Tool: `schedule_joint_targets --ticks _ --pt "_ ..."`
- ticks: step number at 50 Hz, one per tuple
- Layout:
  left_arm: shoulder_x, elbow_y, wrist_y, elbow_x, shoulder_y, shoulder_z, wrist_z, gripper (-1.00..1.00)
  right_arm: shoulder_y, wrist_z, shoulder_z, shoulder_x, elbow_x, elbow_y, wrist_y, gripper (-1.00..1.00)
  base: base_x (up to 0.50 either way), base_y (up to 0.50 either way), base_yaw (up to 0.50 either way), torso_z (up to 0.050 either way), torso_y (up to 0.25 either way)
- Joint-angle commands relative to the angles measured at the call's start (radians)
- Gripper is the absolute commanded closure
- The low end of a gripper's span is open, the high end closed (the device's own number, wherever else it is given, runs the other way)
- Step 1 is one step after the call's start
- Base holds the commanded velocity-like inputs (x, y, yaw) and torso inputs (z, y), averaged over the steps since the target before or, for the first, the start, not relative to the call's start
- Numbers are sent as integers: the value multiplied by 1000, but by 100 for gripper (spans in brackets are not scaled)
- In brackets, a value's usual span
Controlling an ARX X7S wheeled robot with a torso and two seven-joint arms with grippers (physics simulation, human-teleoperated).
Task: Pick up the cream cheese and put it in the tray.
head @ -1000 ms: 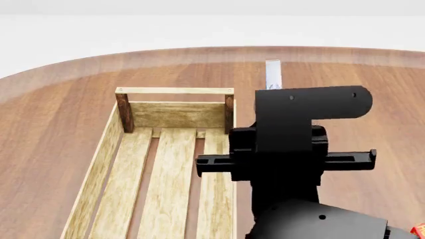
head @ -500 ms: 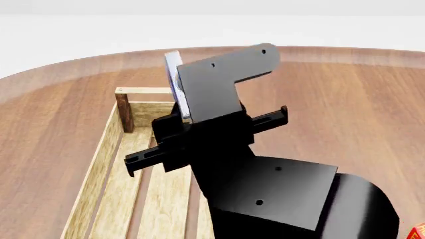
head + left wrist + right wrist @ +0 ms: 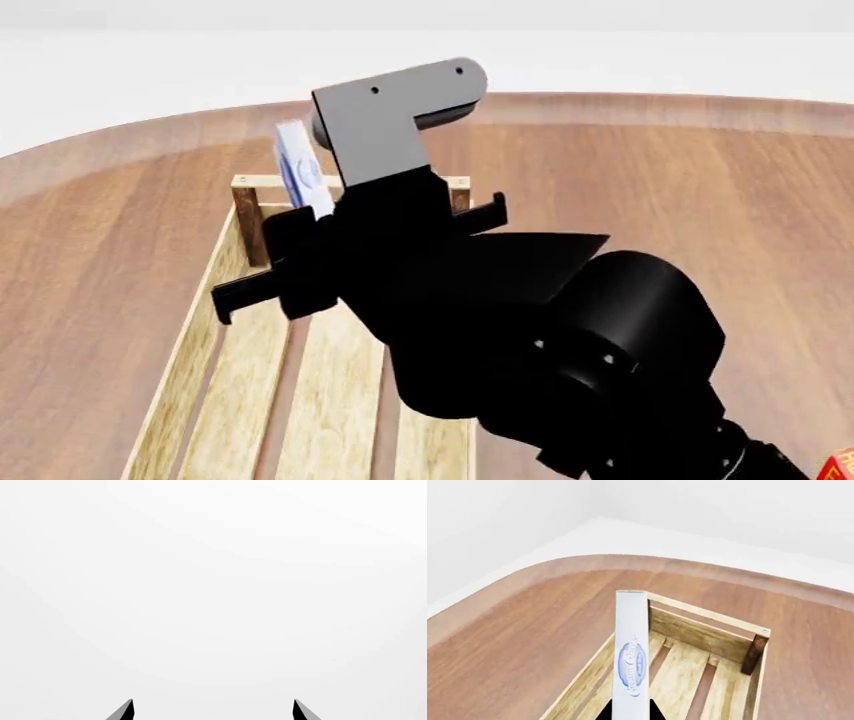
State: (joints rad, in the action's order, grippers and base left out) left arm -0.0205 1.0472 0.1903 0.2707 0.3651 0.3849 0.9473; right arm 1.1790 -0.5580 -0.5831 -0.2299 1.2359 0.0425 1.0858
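Observation:
The cream cheese [image 3: 296, 165], a flat white-and-pale-blue box with a dark blue oval logo, is held on edge in my right gripper [image 3: 310, 205], above the far end of the tray [image 3: 220, 310]. In the right wrist view the box [image 3: 631, 660] stands between the two dark fingertips [image 3: 604, 713], over the tray's slatted floor [image 3: 684, 672]. The tray is a long crate of pale slatted wood with dark brown corner posts. My right arm hides the tray's right side in the head view. My left gripper [image 3: 213, 711] shows two spread tips against blank white, holding nothing.
The round wooden table [image 3: 694, 190] stretches to the right and far side of the tray. A red-orange box corner [image 3: 841, 464] peeks in at the near right edge. White floor lies beyond the table rim.
My right arm has swung left with the cream cheese, from right of the tray to above its far end, and the wrist has tilted.

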Motion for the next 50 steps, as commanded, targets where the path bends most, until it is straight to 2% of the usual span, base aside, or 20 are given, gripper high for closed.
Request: schedule_joint_targets --ticks 1,11,24,28,34,37,43,50 --pt "20 0 -41 -4 2 23 -29 -100 82 128 -22 59 -89 300 -55 100 0 0 0 0 0" --pt "20 0 -25 10 -15 11 -38 -100 171 253 -120 135 -154 486 -58 100 0 0 0 0 1" --pt "20 0 -22 3 -18 17 -41 -100 188 379 -260 227 -206 670 -116 100 0 0 0 0 1" --pt "20 0 -24 -6 -15 26 -41 -100 212 385 -409 229 -91 750 -202 100 0 0 0 0 0" --pt "20 0 -19 -4 -22 26 -43 -100 269 399 -758 230 203 869 -376 100 0 0 0 0 0" --pt "20 0 -11 2 -28 23 -47 -100 271 403 -871 230 295 879 -425 100 0 0 0 0 0" --pt "20 0 2 19 -39 9 -52 -100 243 412 -967 230 359 897 -469 100 0 0 0 0 0" --pt "20 0 35 49 -70 -12 -67 -100 207 423 -988 230 374 915 -492 100 0 0 0 0 1"
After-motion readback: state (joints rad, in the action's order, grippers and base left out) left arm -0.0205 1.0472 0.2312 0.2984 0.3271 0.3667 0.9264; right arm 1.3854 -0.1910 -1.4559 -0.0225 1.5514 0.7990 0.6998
